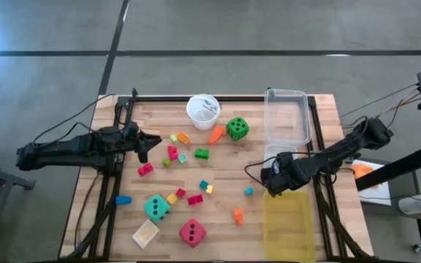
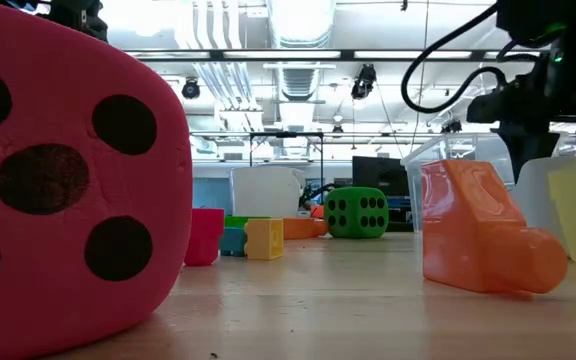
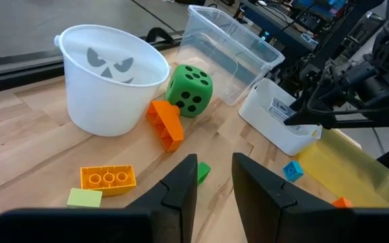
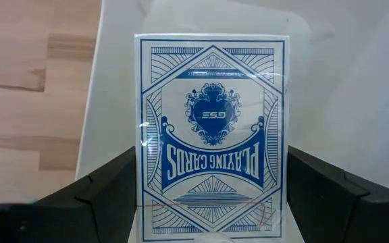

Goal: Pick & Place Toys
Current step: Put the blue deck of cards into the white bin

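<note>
Hands first: my right hand [image 1: 278, 180] reaches low over table's right side, by the yellow bin [image 1: 289, 226], fingers [image 4: 107, 185] clamped on the card pack [image 4: 213, 131], which blocks the middle of that wrist view. Left hand [image 3: 213, 177] hovers at table's left edge, fingers part open, holding nothing. Green die [image 1: 237, 128] sits near the white cup [image 1: 203, 111]; red die [image 2: 63, 190] is cut off in low view.

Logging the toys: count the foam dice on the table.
3. The green die sits by the white cup; the teal die and red die lie near the table's front edge. None seems hidden.
</note>
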### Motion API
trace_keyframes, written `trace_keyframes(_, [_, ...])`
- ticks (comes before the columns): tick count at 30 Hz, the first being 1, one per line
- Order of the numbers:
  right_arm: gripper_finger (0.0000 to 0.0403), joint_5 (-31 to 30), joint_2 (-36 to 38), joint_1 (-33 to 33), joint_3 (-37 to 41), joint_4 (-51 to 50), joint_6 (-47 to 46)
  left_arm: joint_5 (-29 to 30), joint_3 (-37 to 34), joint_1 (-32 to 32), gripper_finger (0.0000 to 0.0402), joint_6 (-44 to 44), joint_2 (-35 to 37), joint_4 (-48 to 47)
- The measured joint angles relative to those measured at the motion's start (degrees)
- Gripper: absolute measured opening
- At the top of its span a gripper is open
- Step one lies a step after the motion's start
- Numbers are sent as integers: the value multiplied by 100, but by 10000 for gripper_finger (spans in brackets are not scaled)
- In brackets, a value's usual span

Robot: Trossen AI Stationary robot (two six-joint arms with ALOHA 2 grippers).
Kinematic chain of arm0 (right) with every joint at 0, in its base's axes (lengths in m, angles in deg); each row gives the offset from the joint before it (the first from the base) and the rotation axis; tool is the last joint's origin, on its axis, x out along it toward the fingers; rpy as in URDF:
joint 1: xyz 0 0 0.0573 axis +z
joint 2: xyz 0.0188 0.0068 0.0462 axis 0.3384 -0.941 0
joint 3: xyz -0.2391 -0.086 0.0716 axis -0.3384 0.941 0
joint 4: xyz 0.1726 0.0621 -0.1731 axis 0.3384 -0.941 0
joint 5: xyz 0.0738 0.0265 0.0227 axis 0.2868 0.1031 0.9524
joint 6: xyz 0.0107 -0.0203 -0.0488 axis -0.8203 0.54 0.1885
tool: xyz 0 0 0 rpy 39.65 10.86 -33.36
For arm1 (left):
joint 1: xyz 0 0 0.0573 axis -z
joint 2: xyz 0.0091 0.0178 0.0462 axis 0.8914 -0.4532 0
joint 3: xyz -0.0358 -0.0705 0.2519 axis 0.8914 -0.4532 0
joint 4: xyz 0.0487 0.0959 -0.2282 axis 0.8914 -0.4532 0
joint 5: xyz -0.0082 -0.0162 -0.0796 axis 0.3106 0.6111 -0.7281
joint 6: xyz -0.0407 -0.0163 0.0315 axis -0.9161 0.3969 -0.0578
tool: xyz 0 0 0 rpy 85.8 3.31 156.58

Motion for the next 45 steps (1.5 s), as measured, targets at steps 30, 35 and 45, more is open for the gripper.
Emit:
trace_keyframes(30, [296, 258, -394, -312, 368, 891, 390, -1, 0, -2, 101, 13, -2, -4])
trace_keyframes(35, [296, 417, -594, -377, 343, 904, 518, -1, 0, -2, 101, 13, -2, -6])
trace_keyframes(45, [346, 546, -661, -416, 339, 926, 710, -3, 0, -2, 101, 11, -2, -17])
